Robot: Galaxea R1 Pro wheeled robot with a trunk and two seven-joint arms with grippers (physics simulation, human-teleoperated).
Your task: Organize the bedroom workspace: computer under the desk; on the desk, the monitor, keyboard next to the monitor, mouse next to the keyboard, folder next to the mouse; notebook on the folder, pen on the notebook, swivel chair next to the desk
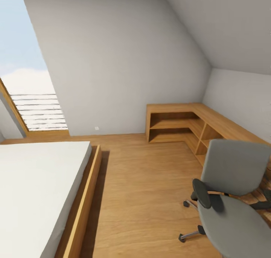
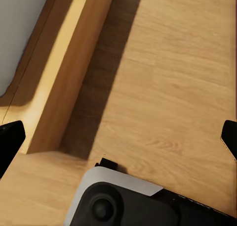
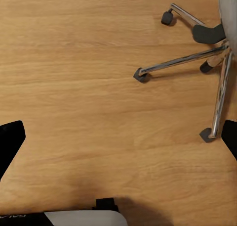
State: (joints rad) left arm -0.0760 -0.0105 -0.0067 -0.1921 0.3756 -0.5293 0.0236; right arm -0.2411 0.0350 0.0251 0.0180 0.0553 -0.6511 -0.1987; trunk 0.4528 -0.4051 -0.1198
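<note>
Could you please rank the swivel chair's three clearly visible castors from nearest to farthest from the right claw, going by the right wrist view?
From the right claw:
1. Fingertip-side castor, close beside one fingertip.
2. Middle castor, out on open floor; too close to call against the first.
3. Far castor, beyond both, plainly farthest.
</note>
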